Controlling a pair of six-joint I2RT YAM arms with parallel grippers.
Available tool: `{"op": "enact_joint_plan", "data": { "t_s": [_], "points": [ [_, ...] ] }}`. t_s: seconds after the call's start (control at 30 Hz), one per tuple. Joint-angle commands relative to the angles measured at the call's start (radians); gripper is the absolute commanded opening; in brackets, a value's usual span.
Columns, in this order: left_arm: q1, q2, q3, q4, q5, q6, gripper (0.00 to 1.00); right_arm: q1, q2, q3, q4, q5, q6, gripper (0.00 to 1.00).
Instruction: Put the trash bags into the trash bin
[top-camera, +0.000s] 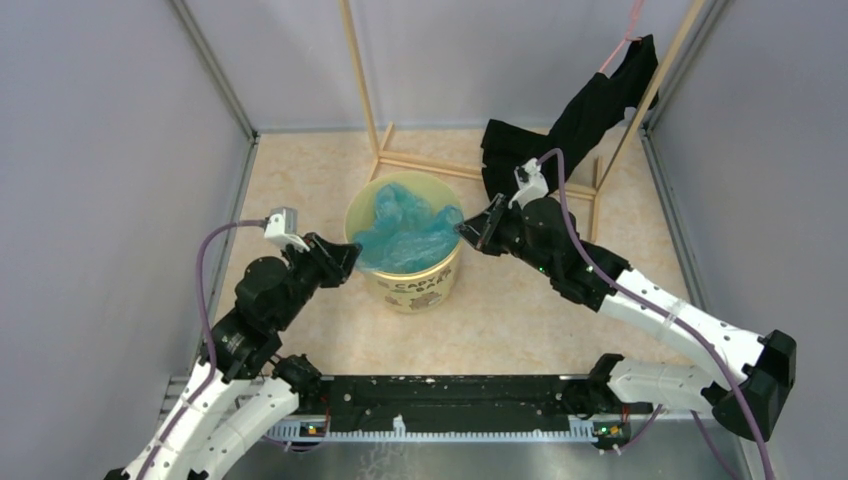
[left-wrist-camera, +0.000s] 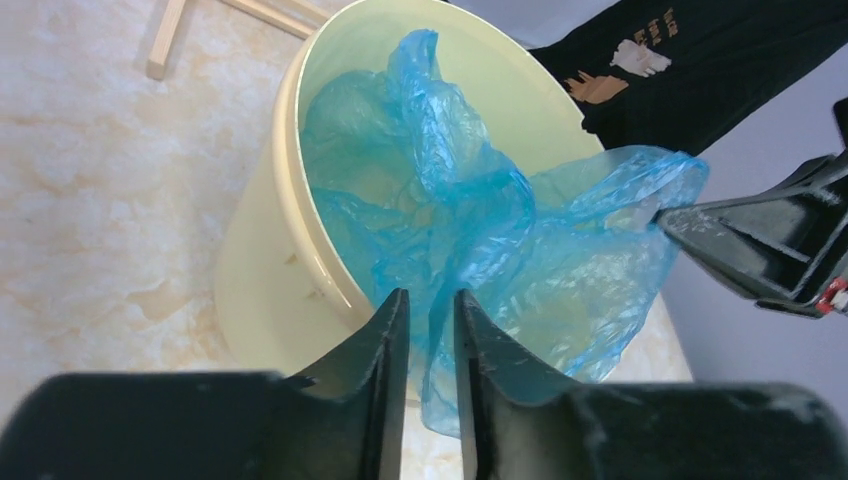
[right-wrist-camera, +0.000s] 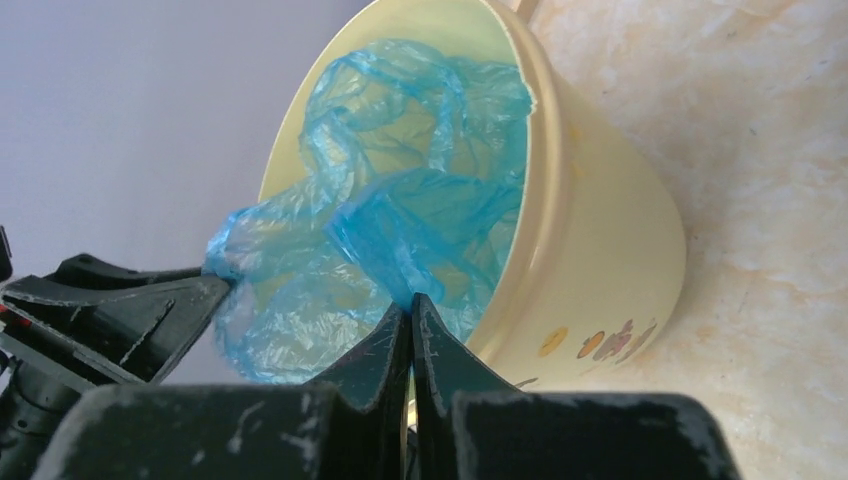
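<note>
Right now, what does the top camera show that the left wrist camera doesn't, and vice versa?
Top only: the left arm and right arm, and lettering on the trash bin's side. Left wrist only: pale print on the black garment, and the trash bag passing between the left gripper's fingers. Both: the bag bunched in the bin, the right gripper pinching its edge.

Pale grey walls (top-camera: 90, 150) enclose a beige marbled bench (top-camera: 530, 320); a light wooden frame (top-camera: 362, 80) at the back holds black cloth (top-camera: 590, 110).
</note>
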Motion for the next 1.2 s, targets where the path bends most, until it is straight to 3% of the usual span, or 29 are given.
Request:
{"op": "enact_joint_plan", "data": {
  "t_s": [0.0, 0.2, 0.37, 0.53, 0.77, 0.9, 1.03, 1.17],
  "points": [
    [0.000, 0.046, 0.140, -0.137, 0.000, 0.041, 0.38, 0.007, -0.009, -0.018, 0.117, -0.080, -0.040, 0.00],
    [0.001, 0.179, 0.335, -0.322, -0.037, 0.156, 0.80, 0.008, -0.026, -0.031, 0.133, -0.130, -0.067, 0.00],
    [0.000, 0.293, 0.432, -0.359, 0.007, 0.316, 0.98, 0.008, -0.025, -0.029, 0.142, -0.146, -0.078, 0.00],
    [0.000, 0.373, 0.477, -0.347, 0.191, 0.503, 0.99, 0.008, -0.021, -0.037, 0.157, -0.146, -0.081, 0.00],
    [0.000, 0.417, 0.470, -0.324, 0.147, 0.552, 0.96, 0.008, -0.023, -0.050, 0.184, -0.184, -0.087, 0.00],
    [0.000, 0.443, 0.476, -0.299, 0.038, 0.510, 0.77, 0.008, -0.023, -0.046, 0.180, -0.186, -0.111, 0.00],
    [0.000, 0.475, 0.500, -0.297, -0.043, 0.462, 0.69, 0.008, -0.029, -0.047, 0.160, -0.182, -0.140, 0.00],
    [0.001, 0.472, 0.498, -0.290, -0.102, 0.411, 0.51, 0.007, -0.043, -0.057, 0.146, -0.175, -0.154, 0.00]
  ]
}}
